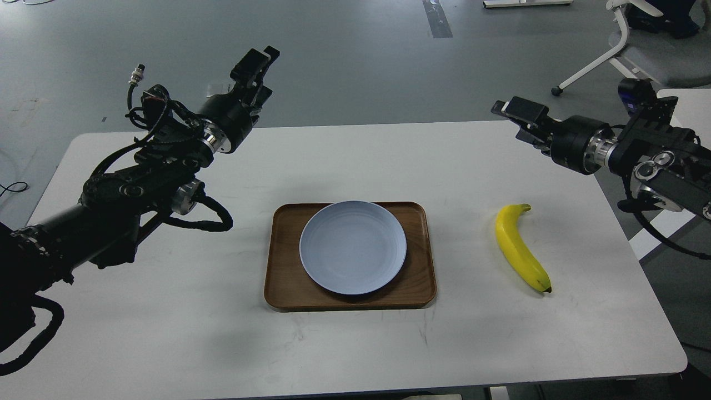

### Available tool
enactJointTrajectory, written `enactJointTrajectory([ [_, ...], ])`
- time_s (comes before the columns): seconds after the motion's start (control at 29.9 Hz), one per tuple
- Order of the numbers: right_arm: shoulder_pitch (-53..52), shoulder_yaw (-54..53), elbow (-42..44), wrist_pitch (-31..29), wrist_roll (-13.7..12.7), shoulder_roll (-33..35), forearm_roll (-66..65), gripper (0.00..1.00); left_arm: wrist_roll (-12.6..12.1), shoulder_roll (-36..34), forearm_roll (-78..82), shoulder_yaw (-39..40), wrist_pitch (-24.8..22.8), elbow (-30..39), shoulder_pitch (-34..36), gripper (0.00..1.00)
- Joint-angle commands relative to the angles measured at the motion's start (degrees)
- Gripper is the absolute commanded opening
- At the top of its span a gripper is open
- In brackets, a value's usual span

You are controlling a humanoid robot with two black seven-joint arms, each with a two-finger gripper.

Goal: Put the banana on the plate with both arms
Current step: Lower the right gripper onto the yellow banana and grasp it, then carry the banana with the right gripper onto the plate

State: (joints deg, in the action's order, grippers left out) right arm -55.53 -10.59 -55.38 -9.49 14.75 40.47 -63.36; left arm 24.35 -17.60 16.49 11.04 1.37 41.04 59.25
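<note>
The banana (521, 246) lies flat on the white table (166, 333), toward its right edge and about midway between the near and far edges, its greenish stem pointing to the far side and its dark tip to the near side. It is well apart from the pale blue-grey plate (353, 247), which sits on a brown wooden tray (283, 278) at the middle of the table; the plate's face is bare.

The left gripper (261, 58) hangs in the air past the table's far-left edge, its fingers slightly parted and holding nothing. The right gripper (508, 108) hovers near the far-right corner, above and beyond the banana, touching nothing; its fingers are wide open.

A white office chair (639, 50) stands on the grey floor behind the far-right corner.
</note>
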Motion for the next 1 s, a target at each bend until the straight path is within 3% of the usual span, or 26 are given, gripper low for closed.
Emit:
enactJointTrajectory([
  [0.0, -0.37, 4.96, -2.8, 2.64, 1.86, 2.85, -18.71, 0.97, -6.32, -1.91, -5.84, 6.62, -8.12, 0.0, -0.63, 0.98],
  [0.07, -0.28, 9.16, -3.86, 2.81, 3.09, 4.09, -23.12, 0.96, -11.06, -2.52, -7.6, 11.7, -12.87, -0.09, -2.03, 0.98],
  [0.17, 0.24, 12.51, -5.0, 2.99, 3.53, 3.3, -23.91, 0.92, -14.67, -2.79, -8.75, 15.4, -14.55, -0.09, -3.79, 0.98],
  [0.23, 0.77, 14.53, -6.58, 3.25, 3.53, 2.77, -24.01, 0.91, -15.82, -2.87, -9.62, 17.25, -14.56, -0.09, -4.75, 0.98],
  [0.6, 2.79, 17.35, -7.03, 4.22, 2.39, 3.21, -23.92, 0.85, -13.98, -4.9, -9.63, 17.79, -14.82, 0.53, -6.43, 0.98],
  [0.77, 4.2, 17.44, -7.03, 4.22, 2.39, 3.48, -23.92, 0.57, -13.98, -5.07, -9.1, 17.7, -14.73, 0.53, -6.43, 0.98],
  [0.84, 5.08, 17.44, -7.03, 4.22, 2.39, 3.13, -24.01, 0.32, -13.98, -4.99, -8.93, 17.44, -14.73, 0.53, -6.43, 0.98],
  [0.9, 5.34, 17.36, -6.85, 4.83, 2.39, 2.86, -24.01, 0.29, -13.98, -4.98, -8.84, 17.18, -14.65, 0.62, -6.61, 0.98],
  [0.94, 5.34, 17.44, -6.76, 5.97, 2.39, 2.6, -24.01, 0.2, -13.98, -4.98, -8.84, 17.18, -14.65, 0.53, -6.96, 0.98],
  [0.97, 5.34, 17.44, -6.76, 5.98, 2.39, 2.6, -24.01, 0.2, -13.98, -4.98, -8.84, 17.18, -14.65, 0.53, -6.96, 0.98],
])
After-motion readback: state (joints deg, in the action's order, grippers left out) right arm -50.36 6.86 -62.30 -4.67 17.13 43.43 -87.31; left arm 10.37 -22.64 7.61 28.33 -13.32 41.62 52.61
